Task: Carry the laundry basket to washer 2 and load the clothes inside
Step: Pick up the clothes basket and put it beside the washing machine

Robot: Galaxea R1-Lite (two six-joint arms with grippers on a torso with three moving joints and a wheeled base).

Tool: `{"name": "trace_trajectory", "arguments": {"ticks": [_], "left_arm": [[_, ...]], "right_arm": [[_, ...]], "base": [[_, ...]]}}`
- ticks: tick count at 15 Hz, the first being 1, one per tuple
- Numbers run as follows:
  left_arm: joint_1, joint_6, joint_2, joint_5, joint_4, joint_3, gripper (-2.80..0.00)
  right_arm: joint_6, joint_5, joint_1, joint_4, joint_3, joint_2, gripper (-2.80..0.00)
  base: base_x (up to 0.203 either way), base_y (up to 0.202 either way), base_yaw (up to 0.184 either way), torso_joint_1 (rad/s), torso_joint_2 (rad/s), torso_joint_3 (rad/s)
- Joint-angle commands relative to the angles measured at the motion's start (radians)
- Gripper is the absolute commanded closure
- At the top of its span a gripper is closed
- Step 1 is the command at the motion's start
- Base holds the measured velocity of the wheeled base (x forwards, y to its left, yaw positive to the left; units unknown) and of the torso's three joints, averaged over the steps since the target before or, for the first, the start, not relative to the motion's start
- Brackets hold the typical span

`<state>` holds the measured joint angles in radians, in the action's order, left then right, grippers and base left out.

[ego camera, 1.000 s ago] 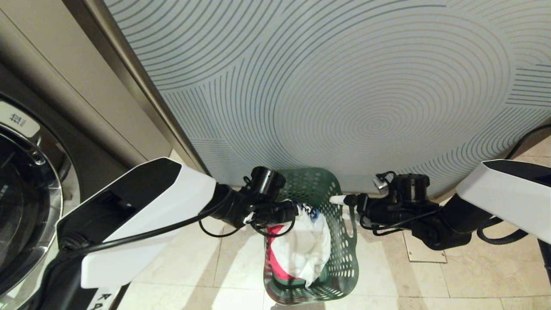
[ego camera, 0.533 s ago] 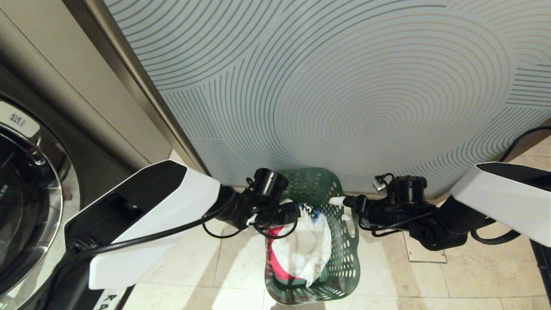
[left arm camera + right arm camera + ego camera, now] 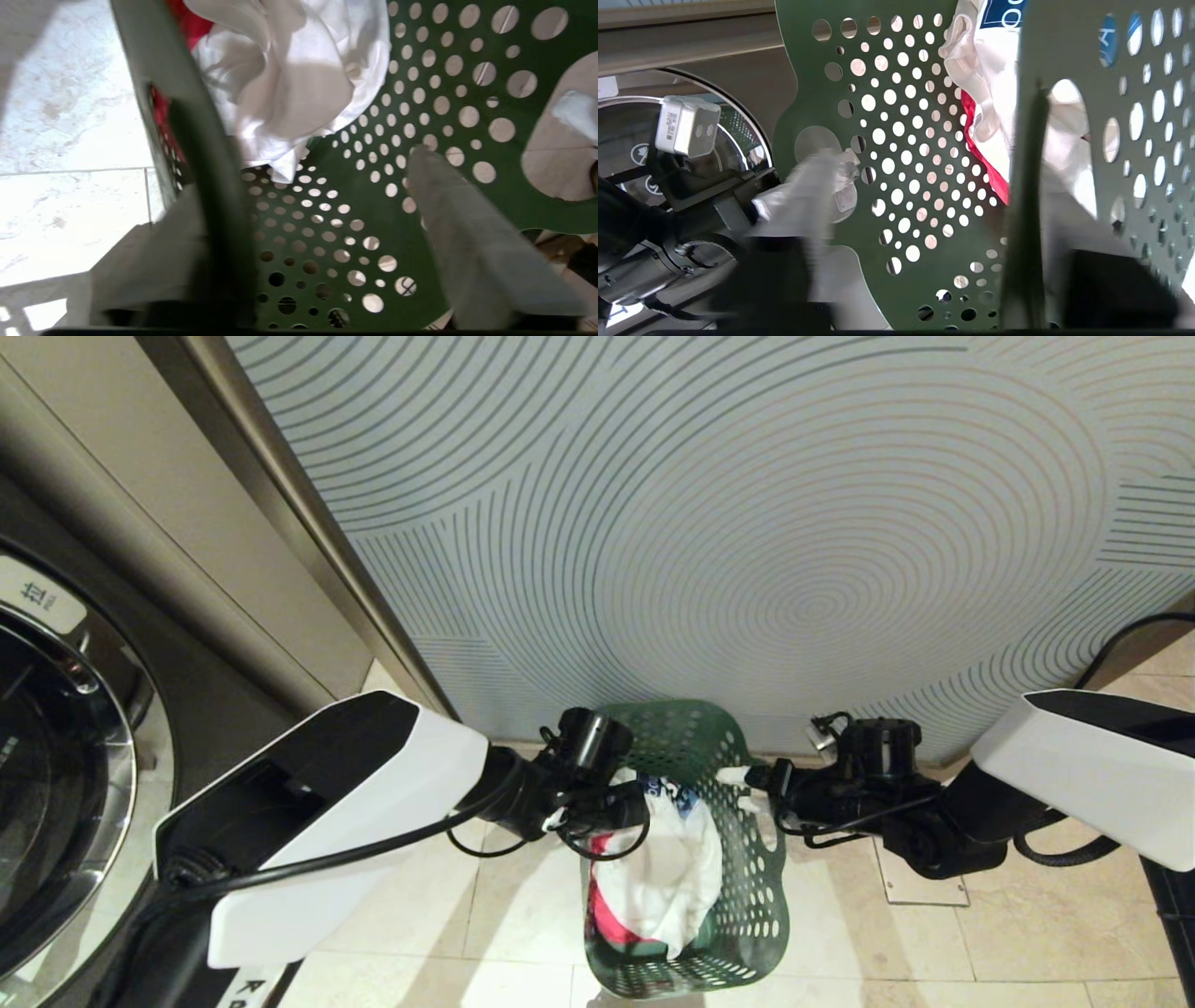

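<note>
- Left claw point(image 3: 627, 800): fingers astride the laundry basket point(image 3: 747, 896) wall (not clamped).
- Right claw point(image 3: 738, 775): likewise astride the opposite wall.
- Clothes point(image 3: 663, 868): inside.

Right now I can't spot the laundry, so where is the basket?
In the head view the laundry basket sits on the tiled floor at bottom centre, just before the patterned wall panel, between the left gripper and right gripper.

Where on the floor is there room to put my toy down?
Bare tiles lie between the basket and the washer, under the left arm, and to the basket's right, below the right gripper. The wall crowds the basket's far end.
</note>
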<state>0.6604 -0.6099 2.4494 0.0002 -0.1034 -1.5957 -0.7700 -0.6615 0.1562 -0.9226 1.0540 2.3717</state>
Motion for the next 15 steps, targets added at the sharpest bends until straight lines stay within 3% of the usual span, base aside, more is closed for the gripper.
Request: {"name": "trace_trajectory", "arguments": {"ticks": [1,11,15], "left_arm": [[0.002,-0.005,0.008,0.006,-0.001,-0.001,0.00],[0.010,-0.005,-0.004,0.006,0.002,-0.015,0.00],[0.010,-0.110,-0.054,-0.024,0.023,-0.027,0.00]], "right_arm": [[-0.005,-0.004,0.000,-0.006,-0.001,0.001,0.00],[0.003,-0.004,0.006,-0.006,-0.014,-0.009,0.00],[0.003,-0.006,0.006,-0.004,-0.056,-0.094,0.00]], "base": [[0.000,0.000,0.000,0.000,0.00,0.000],[0.000,0.000,0.000,0.000,0.00,0.000],[0.000,0.000,0.000,0.000,0.00,0.000]]}}
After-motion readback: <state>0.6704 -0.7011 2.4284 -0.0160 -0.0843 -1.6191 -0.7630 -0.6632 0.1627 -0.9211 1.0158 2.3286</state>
